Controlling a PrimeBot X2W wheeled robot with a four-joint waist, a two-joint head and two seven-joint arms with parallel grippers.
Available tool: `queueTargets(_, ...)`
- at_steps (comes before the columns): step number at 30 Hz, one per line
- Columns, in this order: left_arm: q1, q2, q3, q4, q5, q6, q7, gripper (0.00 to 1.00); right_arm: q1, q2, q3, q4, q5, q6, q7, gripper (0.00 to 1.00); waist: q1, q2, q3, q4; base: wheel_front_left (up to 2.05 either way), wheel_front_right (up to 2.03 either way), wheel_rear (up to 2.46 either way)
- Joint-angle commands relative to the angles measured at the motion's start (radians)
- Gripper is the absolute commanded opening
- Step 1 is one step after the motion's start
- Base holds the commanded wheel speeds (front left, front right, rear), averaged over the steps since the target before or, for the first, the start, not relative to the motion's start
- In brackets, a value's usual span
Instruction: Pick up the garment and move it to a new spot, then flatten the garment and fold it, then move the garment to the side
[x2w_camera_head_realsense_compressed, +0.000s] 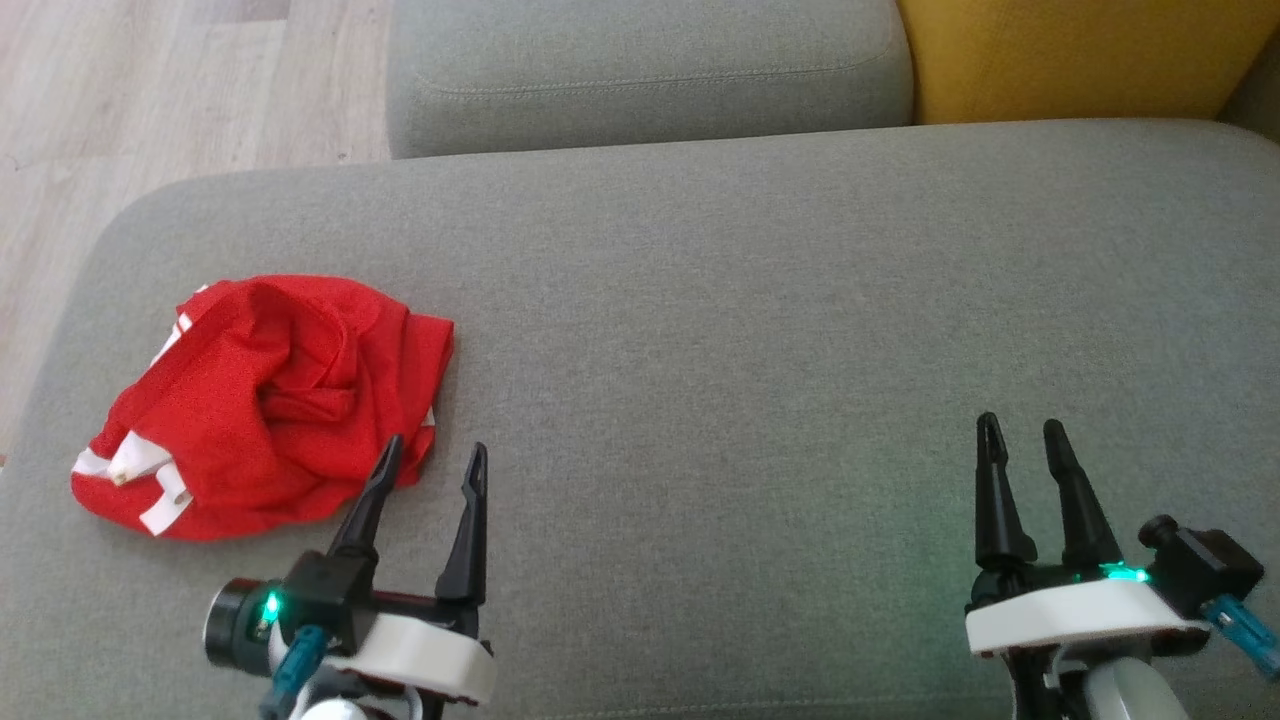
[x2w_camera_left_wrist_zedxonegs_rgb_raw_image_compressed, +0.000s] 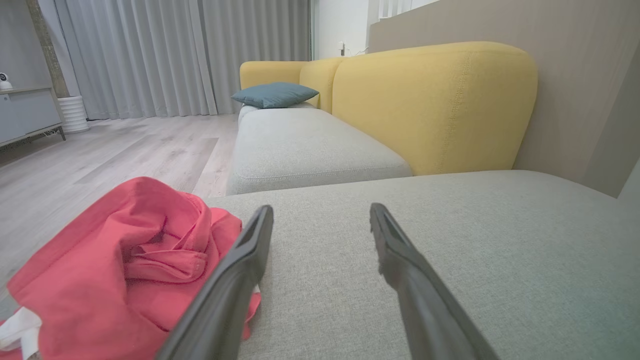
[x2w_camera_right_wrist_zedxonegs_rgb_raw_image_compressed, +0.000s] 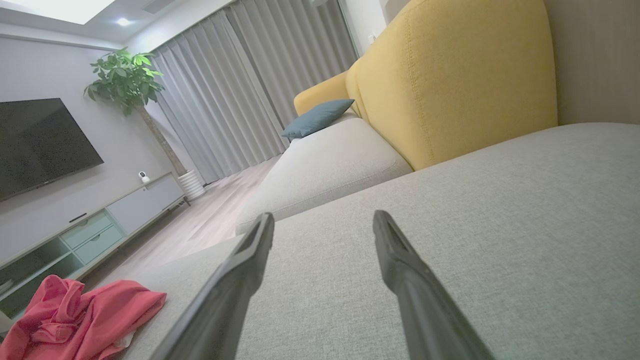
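Garment, red and crumpled, lies near the grey sofa seat's left edge; left gripper beside it and right gripper both spread, empty.

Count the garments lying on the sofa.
1. The crumpled red garment lies at the left end of the grey seat cushion, beside the left gripper. Its folds could hide a smaller piece.
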Motion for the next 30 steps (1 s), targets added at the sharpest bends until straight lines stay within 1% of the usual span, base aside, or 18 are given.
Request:
queueTargets(1, -0.032, -0.005, 0.045, -0.026, 0.008, -0.003, -0.012, 1.0, -0.033, -0.008, 0.021, -0.027, 0.001, -0.001, -0.011, 1.0, 0.0, -0.0001, 0.0, -0.001, 0.0, 0.0, 0.0)
queueTargets(8, -0.032, -0.022, 0.07, -0.011, 0.021, -0.028, -0.012, 1.0, -0.044, -0.008, 0.02, -0.012, -0.001, -0.001, -0.011, 1.0, 0.0, -0.0001, 0.0, 0.003, 0.0, 0.0, 0.0)
queueTargets(14, -0.031, -0.032, 0.096, 0.004, 0.025, -0.026, -0.012, 1.0, -0.038, -0.008, 0.033, -0.006, 0.0, -0.001, -0.011, 1.0, 0.0, -0.0001, -0.005, 0.04, 0.0, 0.0, 0.0)
queueTargets(20, -0.024, -0.037, 0.117, 0.016, 0.024, -0.028, -0.012, 1.0, -0.03, -0.008, 0.059, -0.01, -0.001, -0.001, -0.011, 1.0, 0.0, -0.0001, -0.013, 0.106, 0.0, 0.0, 0.0)
queueTargets(30, -0.007, -0.041, 0.154, 0.017, 0.033, -0.036, -0.012, 1.0, -0.011, -0.008, 0.099, -0.005, 0.009, -0.001, -0.011, 1.0, 0.0, -0.0001, -0.033, 0.252, 0.0, 0.0, 0.0)
